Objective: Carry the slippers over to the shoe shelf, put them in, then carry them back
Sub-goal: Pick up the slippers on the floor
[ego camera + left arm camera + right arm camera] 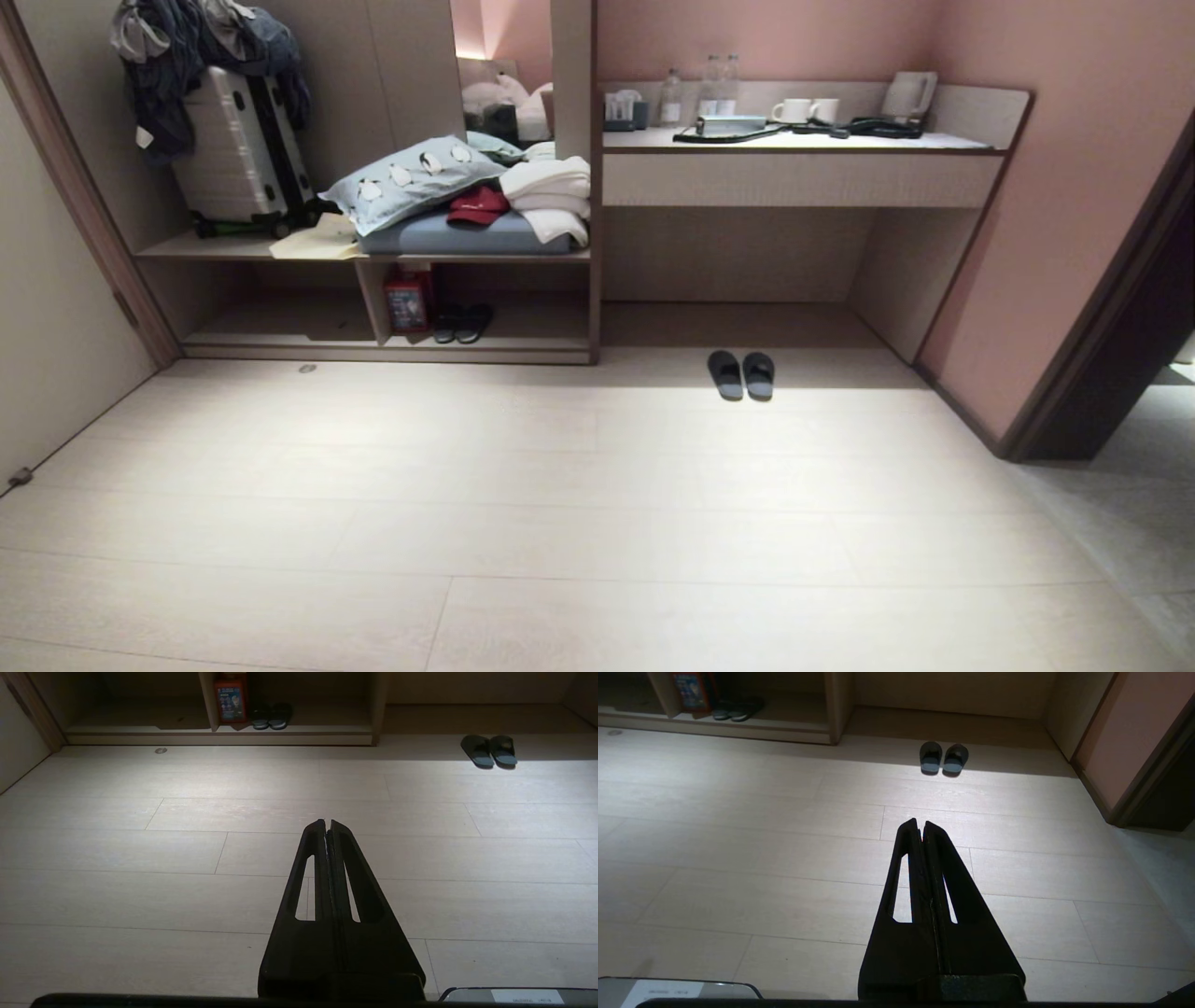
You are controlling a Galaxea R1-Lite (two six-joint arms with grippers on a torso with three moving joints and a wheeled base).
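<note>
A: Noting start state. Slippers (740, 374) sit side by side on the floor (560, 523), at the front of the tall recess under the desk (794, 140), well apart from the robot. Shoe shelf (392, 353) stands just left of that recess.

B: Claws?

A: Left gripper (327, 823) and right gripper (920, 823) both pressed fully together, holding nothing, hanging over bare floor. Neither arm shows in the head view.

B: Risks?

A: My judgement: a second dark pair (462, 323) already occupies the shelf's right compartment beside a red canister (409, 299); picking that pair by mistake is the main hazard. Soft fabric may also fold or slip from a pinch, and a low reach could scrape fingertips on the floor.
</note>
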